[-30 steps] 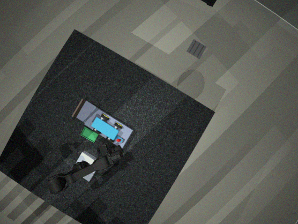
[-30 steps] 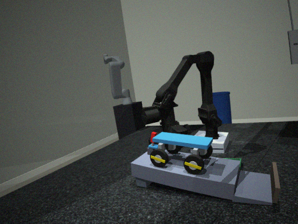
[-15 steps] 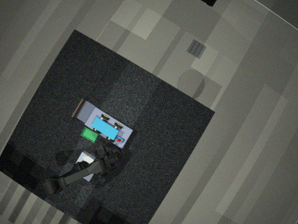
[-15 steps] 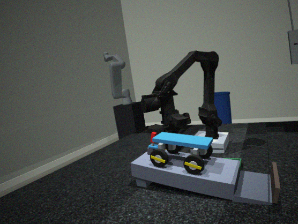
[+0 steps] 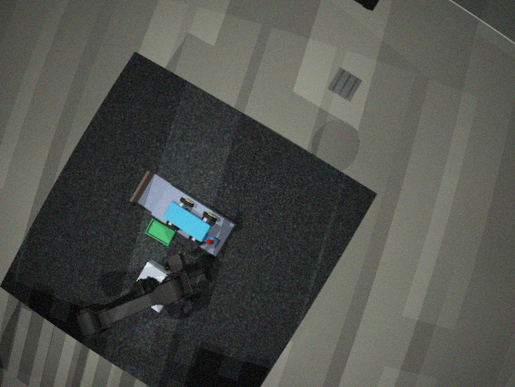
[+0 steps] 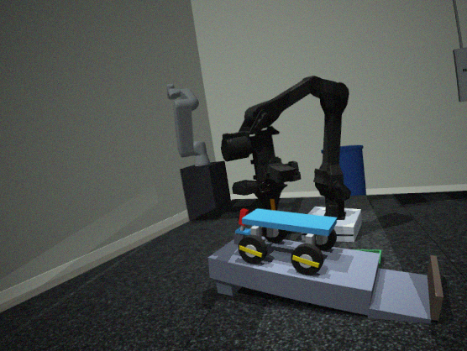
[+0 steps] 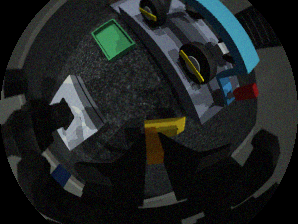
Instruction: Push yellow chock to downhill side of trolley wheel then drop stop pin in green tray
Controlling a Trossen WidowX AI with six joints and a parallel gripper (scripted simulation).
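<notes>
The trolley [image 5: 187, 221] [image 6: 290, 221] [image 7: 220, 12] has a blue deck and black wheels with yellow bars. It stands on the grey ramp [image 5: 155, 190] [image 6: 294, 281] [image 7: 169, 63]. The red-headed stop pin [image 5: 210, 242] [image 6: 243, 216] [image 7: 246, 91] stands at its uphill end. My gripper [image 5: 200, 266] [image 6: 270, 197] [image 7: 150, 136] is shut on the orange handle [image 6: 272, 204] [image 7: 154, 149] of the yellow chock [image 7: 166, 125], beside the ramp near the pin end. In the exterior view the trolley hides the chock's body. The green tray [image 5: 160, 231] [image 6: 374, 252] [image 7: 113, 39] lies next to the ramp.
The arm's white base block [image 5: 150, 273] [image 6: 350, 222] stands close to the tray. A brown board [image 5: 140, 186] [image 6: 435, 287] closes the ramp's low end. A blue barrel [image 6: 352, 168] and a dark box [image 6: 206, 189] with a grey arm stand by the wall.
</notes>
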